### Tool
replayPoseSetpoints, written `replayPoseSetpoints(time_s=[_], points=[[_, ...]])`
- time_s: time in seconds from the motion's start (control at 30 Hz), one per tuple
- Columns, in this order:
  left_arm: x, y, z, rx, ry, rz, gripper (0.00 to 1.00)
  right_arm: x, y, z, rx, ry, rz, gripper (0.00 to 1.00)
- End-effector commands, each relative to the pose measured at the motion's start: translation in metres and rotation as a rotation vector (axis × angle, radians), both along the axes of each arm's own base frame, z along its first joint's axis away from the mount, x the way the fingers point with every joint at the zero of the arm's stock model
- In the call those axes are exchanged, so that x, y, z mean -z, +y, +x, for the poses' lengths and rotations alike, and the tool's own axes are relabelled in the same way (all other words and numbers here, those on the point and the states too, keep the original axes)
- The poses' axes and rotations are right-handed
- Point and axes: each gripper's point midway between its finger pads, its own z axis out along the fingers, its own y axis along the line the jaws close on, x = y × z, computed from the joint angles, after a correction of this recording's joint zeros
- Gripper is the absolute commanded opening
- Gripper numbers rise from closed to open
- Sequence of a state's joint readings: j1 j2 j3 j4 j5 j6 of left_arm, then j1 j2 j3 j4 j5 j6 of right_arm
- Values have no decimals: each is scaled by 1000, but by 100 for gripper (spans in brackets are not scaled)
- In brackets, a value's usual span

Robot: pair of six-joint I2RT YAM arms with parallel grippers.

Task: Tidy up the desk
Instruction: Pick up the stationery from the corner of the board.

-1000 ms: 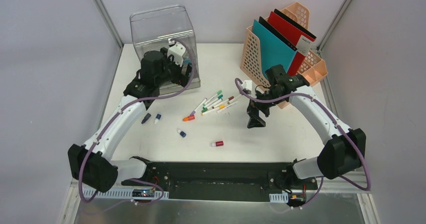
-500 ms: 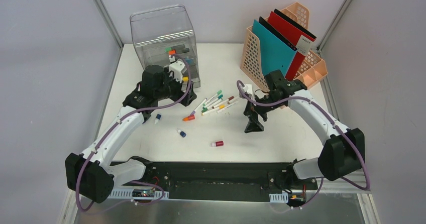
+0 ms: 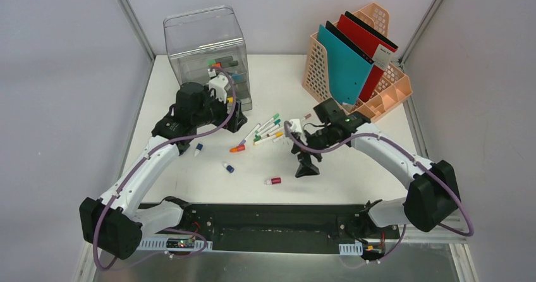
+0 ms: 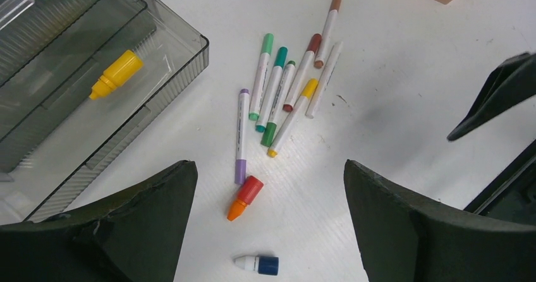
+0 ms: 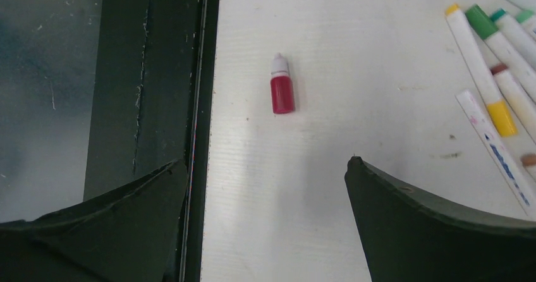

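Our left gripper [image 4: 268,187] hangs released by the markers [image 4: 278,98]. Our right gripper [image 5: 265,174], released, faces a red bottle [image 5: 282,85] near the tabletop's [image 5: 303,219] front edge.

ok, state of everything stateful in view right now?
Left gripper: fingers open, empty.
Right gripper: fingers open, empty.
Clear smoky plastic drawer box: drawer pulled open.
Small yellow bottle: lying in that drawer.
Small red bottle: on its side, loose on the white desk.
Coloured felt markers: capped, loose in a heap.
Peach lattice file rack: upright, holding folders.
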State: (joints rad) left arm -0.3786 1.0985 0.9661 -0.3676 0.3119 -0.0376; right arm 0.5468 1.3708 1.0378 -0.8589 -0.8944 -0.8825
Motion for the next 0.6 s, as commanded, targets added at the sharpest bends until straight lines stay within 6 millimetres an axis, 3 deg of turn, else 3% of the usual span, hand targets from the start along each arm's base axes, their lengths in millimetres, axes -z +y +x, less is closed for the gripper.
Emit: replayPoseSetpoints(time_s=[0.0,0.13,0.4,0.57], points=[[-30,6,7,-48,-106,-23,88,14,27,6,-22,-120,-76,99],[-32,15,10,-88,-130,-18,88,40,43,6,-23,-197,-211,99],[-34,22,13,-129,-155,-12,88,68,60,0,-75,-345,-355,97],[-38,25,12,-142,-176,-16,88,83,63,0,-66,-336,-408,88]])
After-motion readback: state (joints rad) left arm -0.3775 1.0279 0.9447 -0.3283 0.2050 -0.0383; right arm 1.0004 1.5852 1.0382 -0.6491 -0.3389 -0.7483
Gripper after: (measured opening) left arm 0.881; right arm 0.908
